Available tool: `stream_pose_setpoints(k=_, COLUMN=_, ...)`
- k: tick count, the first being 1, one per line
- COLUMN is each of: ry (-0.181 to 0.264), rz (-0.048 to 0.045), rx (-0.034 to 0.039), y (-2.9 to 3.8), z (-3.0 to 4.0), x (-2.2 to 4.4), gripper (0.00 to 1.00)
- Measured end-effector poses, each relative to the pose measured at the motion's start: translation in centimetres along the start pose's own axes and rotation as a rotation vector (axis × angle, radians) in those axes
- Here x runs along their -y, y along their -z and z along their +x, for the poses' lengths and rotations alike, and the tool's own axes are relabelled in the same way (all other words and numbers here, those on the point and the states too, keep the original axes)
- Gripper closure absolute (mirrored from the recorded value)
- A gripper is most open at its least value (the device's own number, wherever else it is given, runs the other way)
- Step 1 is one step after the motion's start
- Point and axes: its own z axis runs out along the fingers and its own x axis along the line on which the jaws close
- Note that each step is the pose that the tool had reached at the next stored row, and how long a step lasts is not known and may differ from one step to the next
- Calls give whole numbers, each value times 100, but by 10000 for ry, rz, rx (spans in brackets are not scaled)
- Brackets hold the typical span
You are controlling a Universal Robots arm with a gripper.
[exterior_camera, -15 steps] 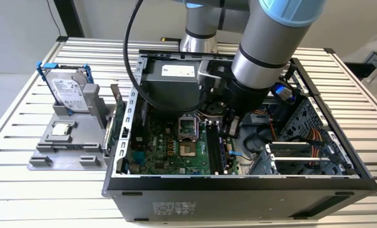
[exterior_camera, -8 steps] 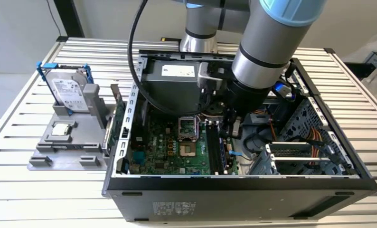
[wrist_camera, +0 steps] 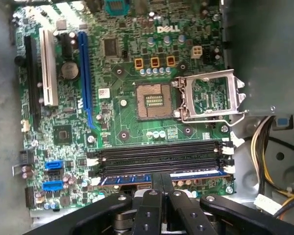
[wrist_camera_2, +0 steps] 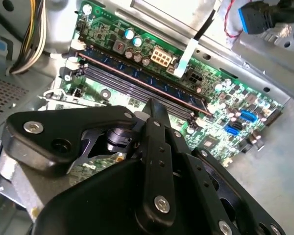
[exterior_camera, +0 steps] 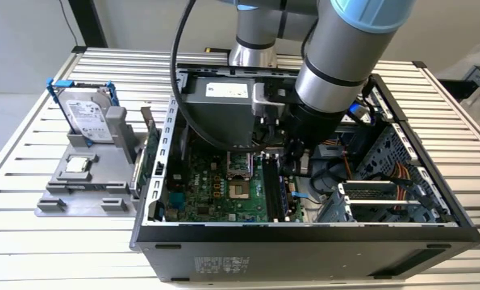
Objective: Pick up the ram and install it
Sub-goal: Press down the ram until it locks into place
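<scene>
The gripper (wrist_camera: pixel 161 183) is seen low inside the open computer case (exterior_camera: pixel 304 232), directly over the memory slots (wrist_camera: pixel 159 152) of the motherboard (wrist_camera: pixel 122 103). In both wrist views its black fingers (wrist_camera_2: pixel 154 120) are brought together at a narrow tip, and that tip is set against the top edge of the ram (wrist_camera: pixel 157 177), a slim dark stick with a blue label that stands on edge in the slot nearest the board's border. The pick-up is therefore judged complete and the stick already placed in its slot; what cannot be told is whether it is pressed fully home, since the end latches are not clearly read. The neighbouring slots are left bare. Further out, the processor socket (wrist_camera: pixel 154 100) is seen open. Outside the case, a grey fixture (exterior_camera: pixel 87 181) is seen on the slatted table (exterior_camera: pixel 30 133), with the hard drive (exterior_camera: pixel 90 118) and the processor chip (exterior_camera: pixel 78 164) resting on it.
</scene>
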Motion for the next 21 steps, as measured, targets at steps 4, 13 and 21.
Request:
stream_pose_setpoints(k=4, ry=430, rz=135, rx=-18, y=-3, z=0, x=0, gripper=100)
stream_pose_setpoints(k=13, ry=281, rz=350, rx=3, y=-33, z=-6, x=7, gripper=100)
stream_pose_setpoints(k=21, ry=267, rz=349, rx=4, y=-106, z=-24, x=11, gripper=100)
